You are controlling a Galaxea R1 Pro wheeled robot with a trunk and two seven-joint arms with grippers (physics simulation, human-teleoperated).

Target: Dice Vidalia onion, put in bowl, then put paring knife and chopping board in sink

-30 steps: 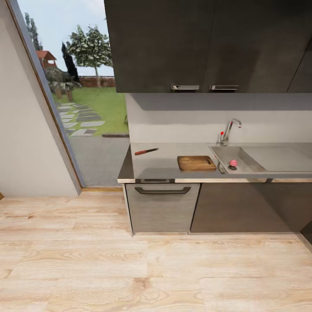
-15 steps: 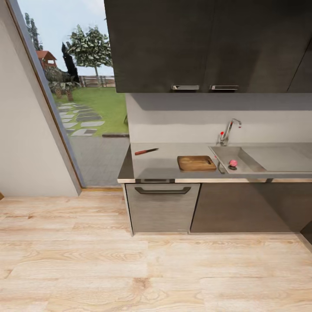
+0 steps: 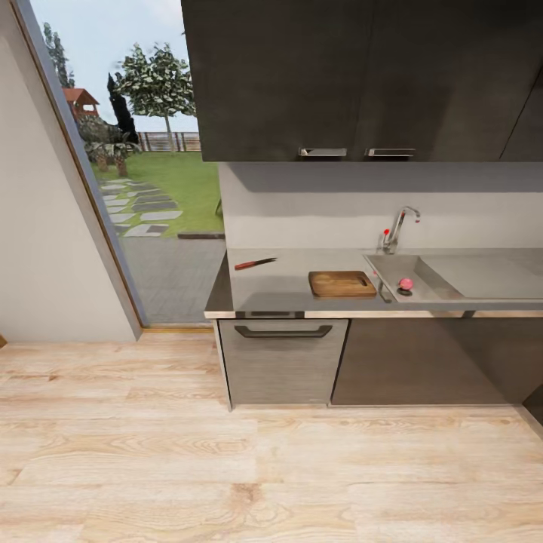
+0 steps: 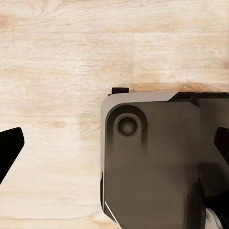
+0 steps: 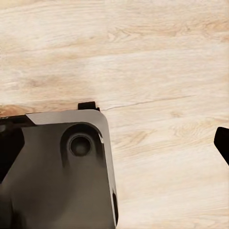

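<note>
The robot stands back on the pale wooden floor [image 3: 226, 467], well apart from the smooth grey counter [image 3: 279, 290], so nothing is reachable yet. The brown wooden chopping board [image 3: 342, 283] lies near the counter's front edge, just beside the grey steel sink [image 3: 407, 273], handy for cutting. The small pinkish round onion [image 3: 406, 283] sits in the basin's front corner. The slim paring knife with reddish handle [image 3: 254, 263] rests toward the counter's left end, apart from the board. Both wrist cameras look down at the floor; the left pincer [image 4: 114, 143] and the right pincer [image 5: 114, 143] show dark fingertips spread wide, released and holding nothing, I judge for travelling.
</note>
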